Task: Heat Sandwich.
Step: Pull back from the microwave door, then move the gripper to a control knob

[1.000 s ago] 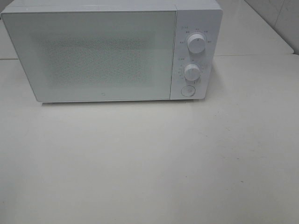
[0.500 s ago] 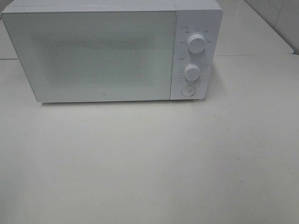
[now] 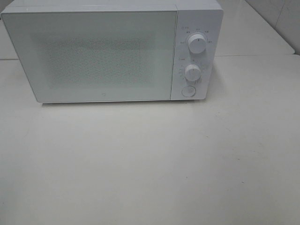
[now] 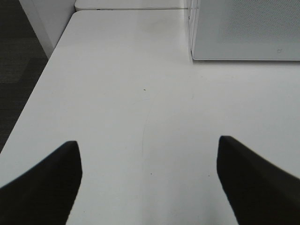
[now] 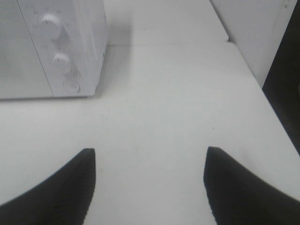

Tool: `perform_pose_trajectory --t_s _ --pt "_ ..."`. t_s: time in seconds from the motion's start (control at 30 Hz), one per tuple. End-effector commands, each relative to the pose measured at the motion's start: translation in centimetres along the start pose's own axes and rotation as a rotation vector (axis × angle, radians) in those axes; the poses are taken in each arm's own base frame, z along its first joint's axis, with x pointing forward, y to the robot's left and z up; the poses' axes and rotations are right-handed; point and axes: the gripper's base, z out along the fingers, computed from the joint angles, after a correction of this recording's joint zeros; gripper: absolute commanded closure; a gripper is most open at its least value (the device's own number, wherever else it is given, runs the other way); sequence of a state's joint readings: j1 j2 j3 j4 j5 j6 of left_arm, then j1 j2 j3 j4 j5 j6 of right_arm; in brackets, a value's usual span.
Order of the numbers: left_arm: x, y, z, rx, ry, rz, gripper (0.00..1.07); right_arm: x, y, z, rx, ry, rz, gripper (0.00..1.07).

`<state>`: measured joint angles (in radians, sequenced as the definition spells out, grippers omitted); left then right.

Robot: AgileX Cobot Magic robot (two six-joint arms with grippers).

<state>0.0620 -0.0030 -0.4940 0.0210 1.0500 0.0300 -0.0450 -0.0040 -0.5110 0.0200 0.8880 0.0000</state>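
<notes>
Work surface: a white table [image 3: 150,168] with a matte top and a few small dark specks. At its far edge it butts against a second white table [image 3: 253,33] — a thin seam [image 3: 262,55] marks the join, and both tops have rounded corners. The left wrist view shows a faint curved scratch [image 4: 144,126] on the top.

Floor: dark grey carpet [image 4: 16,61], visible past the table edge on the left arm's side.

Walls: pale tiles [image 3: 283,18] behind the far right corner — a white panel [image 5: 251,33] stands just beside the table edge on that side.

Lighting: even and diffuse, with soft shadows.
</notes>
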Motion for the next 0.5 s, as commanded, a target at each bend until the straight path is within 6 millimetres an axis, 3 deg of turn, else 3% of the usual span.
perform_pose_trajectory --t_s 0.03,0.23,0.5 --pt "-0.1 0.0 -0.2 0.000 -0.016 0.001 0.33 -0.6 0.0 0.3 0.004 -0.125 -0.039 0.43" --pt "-0.1 0.0 -0.2 0.000 -0.016 0.001 0.33 -1.0 0.1 2.4 -0.020 -0.198 -0.021 0.43" --pt "-0.1 0.0 -0.2 0.000 -0.016 0.001 0.33 -3.3 0.7 5.3 -0.083 -0.255 -0.071 0.43"
